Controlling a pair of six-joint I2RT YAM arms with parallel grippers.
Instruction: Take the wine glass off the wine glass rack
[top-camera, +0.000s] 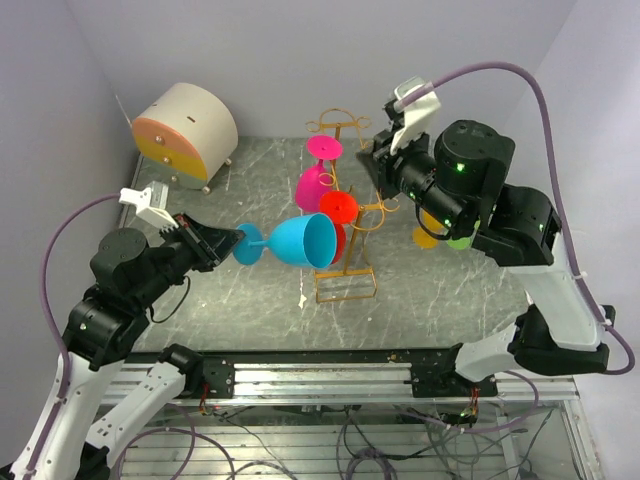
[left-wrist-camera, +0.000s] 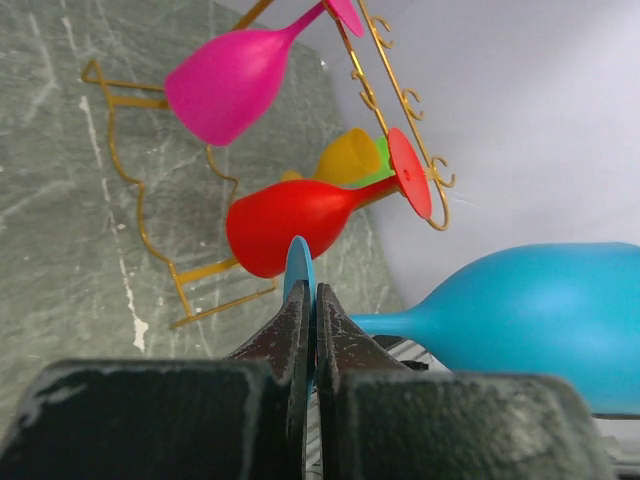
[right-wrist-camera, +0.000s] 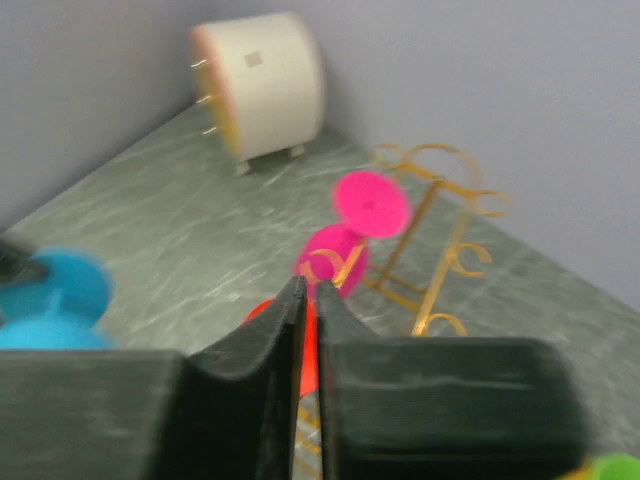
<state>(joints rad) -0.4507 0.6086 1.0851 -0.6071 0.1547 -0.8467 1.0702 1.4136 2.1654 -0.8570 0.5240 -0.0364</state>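
On the grey marbled table (top-camera: 200, 290), shut in by pale lilac walls on three sides, the golden wire rack (top-camera: 338, 123) stands near the middle. A round cream box (top-camera: 185, 132) sits in the far left corner, well apart, with bare table between them.

The blue wine glass (top-camera: 303, 241) is off the rack, lying sideways in the air just left of it. The left end effector (top-camera: 228, 242) is clenched on its foot. A pink glass (top-camera: 313, 185) and a red glass (top-camera: 338, 215) hang on the rack. The right end effector (right-wrist-camera: 308, 292) (above the rack's far side) has its fingers drawn together.
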